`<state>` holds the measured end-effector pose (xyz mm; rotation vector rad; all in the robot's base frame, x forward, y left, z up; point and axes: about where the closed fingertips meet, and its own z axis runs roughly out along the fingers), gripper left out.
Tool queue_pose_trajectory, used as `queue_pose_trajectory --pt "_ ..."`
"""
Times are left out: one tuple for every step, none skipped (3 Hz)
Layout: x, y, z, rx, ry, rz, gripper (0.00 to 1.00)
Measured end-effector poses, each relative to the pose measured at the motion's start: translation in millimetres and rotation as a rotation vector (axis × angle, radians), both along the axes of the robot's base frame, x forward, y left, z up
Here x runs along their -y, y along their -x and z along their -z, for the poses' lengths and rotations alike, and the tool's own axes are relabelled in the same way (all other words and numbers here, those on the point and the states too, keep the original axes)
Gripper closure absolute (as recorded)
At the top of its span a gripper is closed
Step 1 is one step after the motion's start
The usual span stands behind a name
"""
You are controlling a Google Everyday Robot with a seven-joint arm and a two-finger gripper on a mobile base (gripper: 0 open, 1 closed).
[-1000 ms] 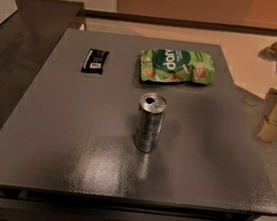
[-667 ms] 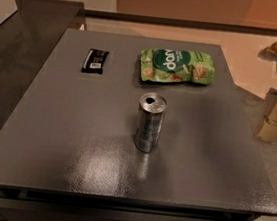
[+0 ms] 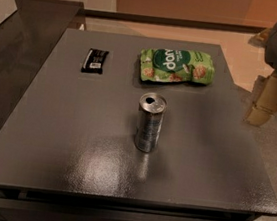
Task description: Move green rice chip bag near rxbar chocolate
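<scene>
The green rice chip bag [image 3: 177, 66] lies flat at the far middle of the dark grey table [image 3: 64, 138], with its round dark green logo facing up. The rxbar chocolate [image 3: 95, 60], a small flat black wrapper, lies to the bag's left with a bare gap between them. My gripper [image 3: 264, 104] hangs at the right edge of the view, over the table's right edge. It is to the right of the bag, apart from it, and holds nothing that I can see.
A silver can [image 3: 150, 122] with an open top stands upright in the middle of the table, in front of the bag. A dark counter [image 3: 22, 28] adjoins the table on the left. Tan floor lies beyond the far edge.
My gripper has shifted slightly left at the right edge. The bag, the bar and the can have not moved.
</scene>
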<state>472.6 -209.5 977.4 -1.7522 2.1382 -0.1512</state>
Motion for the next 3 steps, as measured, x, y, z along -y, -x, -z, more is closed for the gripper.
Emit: queue_pose_trajectory --pt "-6 -35 9 0.042 0.0 -0.038 0.0" --pt "-10 -71 20 0.047 0.005 -0.075 0.0" --pt "-15 -109 31 0.024 0.012 -0.108 0.0"
